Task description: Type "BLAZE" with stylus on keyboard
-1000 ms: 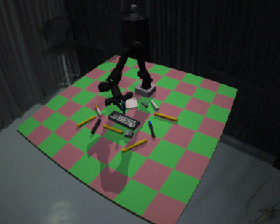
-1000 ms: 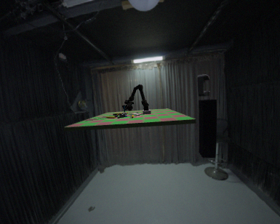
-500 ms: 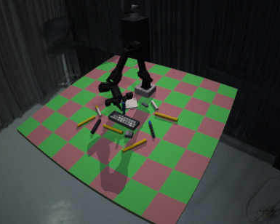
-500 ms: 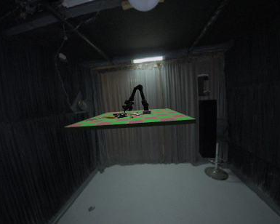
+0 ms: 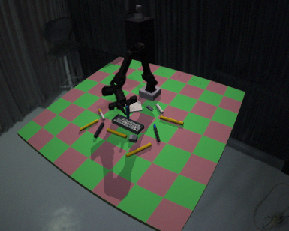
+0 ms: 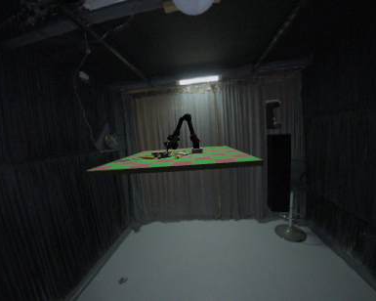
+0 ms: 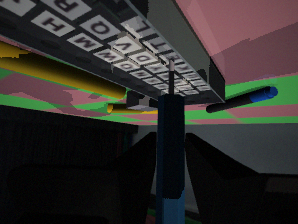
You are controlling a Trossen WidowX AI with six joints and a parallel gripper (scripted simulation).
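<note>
My gripper is shut on a blue stylus and holds it upright over the back edge of the dark keyboard. In the wrist view the stylus's thin light tip stands just off the white keys near the keyboard's end; I cannot tell whether it touches a key. In the exterior view the arm is small above the checkered desk, and the stylus is too small to see there.
Around the keyboard lie several yellow pencils, a dark pen with a blue cap, a dark pen, grey erasers, a white marker and a white notepad. The arm's grey base stands behind.
</note>
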